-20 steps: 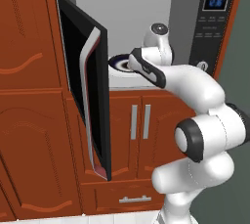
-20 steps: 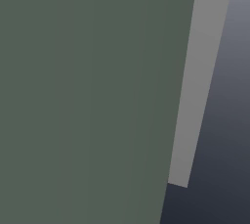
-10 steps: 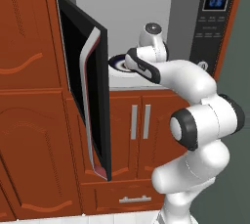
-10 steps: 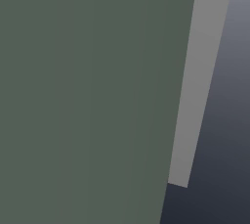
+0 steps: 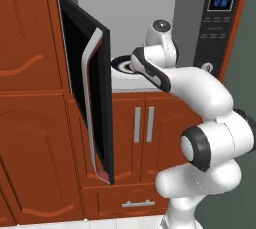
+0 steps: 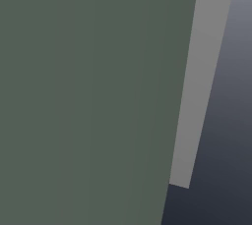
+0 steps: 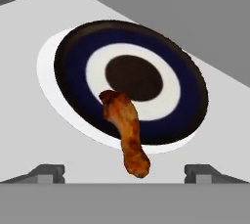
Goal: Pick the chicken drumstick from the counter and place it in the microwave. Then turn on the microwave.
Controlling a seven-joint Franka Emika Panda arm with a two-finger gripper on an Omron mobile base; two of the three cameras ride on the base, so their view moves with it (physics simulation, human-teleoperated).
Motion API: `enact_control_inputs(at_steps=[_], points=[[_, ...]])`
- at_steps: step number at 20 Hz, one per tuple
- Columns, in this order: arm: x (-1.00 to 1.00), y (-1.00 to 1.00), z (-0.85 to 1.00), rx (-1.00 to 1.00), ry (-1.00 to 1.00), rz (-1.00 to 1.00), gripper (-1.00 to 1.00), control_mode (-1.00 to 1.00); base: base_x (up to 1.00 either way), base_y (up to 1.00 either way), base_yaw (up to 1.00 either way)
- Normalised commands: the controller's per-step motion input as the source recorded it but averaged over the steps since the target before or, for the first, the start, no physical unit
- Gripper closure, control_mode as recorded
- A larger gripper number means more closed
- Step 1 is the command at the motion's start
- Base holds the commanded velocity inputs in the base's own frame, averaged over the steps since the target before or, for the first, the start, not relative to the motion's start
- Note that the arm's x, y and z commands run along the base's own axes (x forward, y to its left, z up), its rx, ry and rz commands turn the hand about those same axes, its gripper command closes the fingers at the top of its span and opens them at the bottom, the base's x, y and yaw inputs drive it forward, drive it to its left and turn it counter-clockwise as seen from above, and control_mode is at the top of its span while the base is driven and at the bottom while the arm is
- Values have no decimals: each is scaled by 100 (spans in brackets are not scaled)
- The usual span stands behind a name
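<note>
- The tool (image 7: 125, 171) is seen wide open inside the microwave (image 5: 220, 33), its door swung open
- The chicken drumstick (image 7: 126, 130) is seen between the fingertips (image 7: 49, 173), untouched, over the dark-rimmed plate (image 7: 73, 66)

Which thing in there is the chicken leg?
Look inside the open microwave, at the round dark-rimmed plate on its floor. The chicken drumstick is the small glossy brown-orange piece lying across the plate's near edge, long and knobbly, not round.
</note>
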Motion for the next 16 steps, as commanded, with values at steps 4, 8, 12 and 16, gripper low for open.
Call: enact_control_inputs(at_steps=[4, 8, 12, 16], points=[[-100, 0, 11, 0, -8, 0, -100, -100, 0, 0, 0], [-100, 0, 54, 0, -3, 2, -100, -100, 0, 0, 0], [-100, 0, 95, 0, 0, 6, -100, -100, 0, 0, 0], [-100, 0, 66, -1, -5, 14, -100, -100, 0, 0, 0]])
